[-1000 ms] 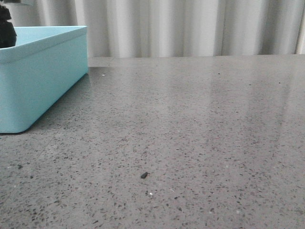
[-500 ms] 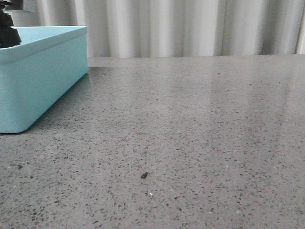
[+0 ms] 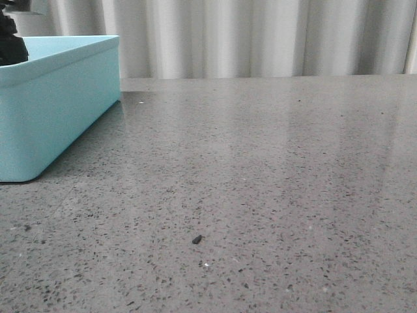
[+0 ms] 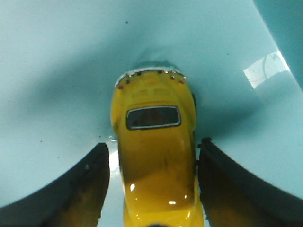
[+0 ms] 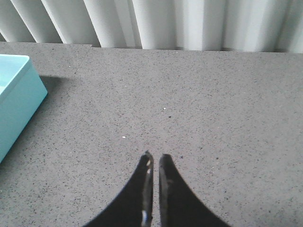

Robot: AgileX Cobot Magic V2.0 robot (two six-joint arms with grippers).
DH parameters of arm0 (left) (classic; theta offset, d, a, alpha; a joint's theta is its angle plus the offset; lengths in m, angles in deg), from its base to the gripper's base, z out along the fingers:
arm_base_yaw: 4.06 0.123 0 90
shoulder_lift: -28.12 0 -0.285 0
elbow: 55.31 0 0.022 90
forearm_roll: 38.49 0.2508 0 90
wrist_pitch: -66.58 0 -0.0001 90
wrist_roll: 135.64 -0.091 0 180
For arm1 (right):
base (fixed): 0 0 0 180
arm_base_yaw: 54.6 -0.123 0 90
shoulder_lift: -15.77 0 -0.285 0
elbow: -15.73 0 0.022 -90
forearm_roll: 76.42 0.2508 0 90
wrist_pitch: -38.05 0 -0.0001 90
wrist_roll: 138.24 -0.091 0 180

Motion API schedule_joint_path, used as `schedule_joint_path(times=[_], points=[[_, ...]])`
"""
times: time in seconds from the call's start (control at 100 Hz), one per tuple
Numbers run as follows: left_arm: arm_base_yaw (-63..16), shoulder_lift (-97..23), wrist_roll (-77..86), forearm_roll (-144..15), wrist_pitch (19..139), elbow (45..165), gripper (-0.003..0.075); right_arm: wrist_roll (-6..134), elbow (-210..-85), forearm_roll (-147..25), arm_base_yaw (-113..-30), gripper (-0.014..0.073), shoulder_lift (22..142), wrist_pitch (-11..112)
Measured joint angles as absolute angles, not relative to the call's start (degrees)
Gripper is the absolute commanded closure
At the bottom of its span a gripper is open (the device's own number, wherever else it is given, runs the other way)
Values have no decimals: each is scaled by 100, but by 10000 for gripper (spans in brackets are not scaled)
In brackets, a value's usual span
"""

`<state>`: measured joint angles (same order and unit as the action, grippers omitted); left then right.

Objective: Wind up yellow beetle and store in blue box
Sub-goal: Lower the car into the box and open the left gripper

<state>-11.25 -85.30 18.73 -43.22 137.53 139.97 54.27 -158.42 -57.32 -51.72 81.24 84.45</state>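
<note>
One glossy yellow toy beetle car [image 4: 156, 156] on floor of one pale blue plastic box [image 3: 58, 98], left tool [image 4: 152, 182] spread, fingers flanking car, right tool [image 5: 154, 163] closed empty over speckled grey bench [image 3: 260, 182].

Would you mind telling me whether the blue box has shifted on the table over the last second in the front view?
No. The blue box sits where it did: its near corner meets the table at the same spot, and its rim lines up with the curtain as before.
</note>
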Motion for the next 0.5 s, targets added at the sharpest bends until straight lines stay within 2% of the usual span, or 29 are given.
schedule_joint_path(times=[0.34, 0.41, 0.5], points=[[-1125, -7598, 1938, -4268, 13753, 13997, 357, 5438, -15617, -5912, -5172, 644, 7740, 8260], [-1125, -7354, 1960, -4384, 13753, 13997, 407, 5438, -15409, -6001, -5172, 644, 7587, 8150], [-1125, -7012, 1975, -4561, 13753, 13997, 552, 5438, -15083, -6070, -5172, 644, 7333, 7948]])
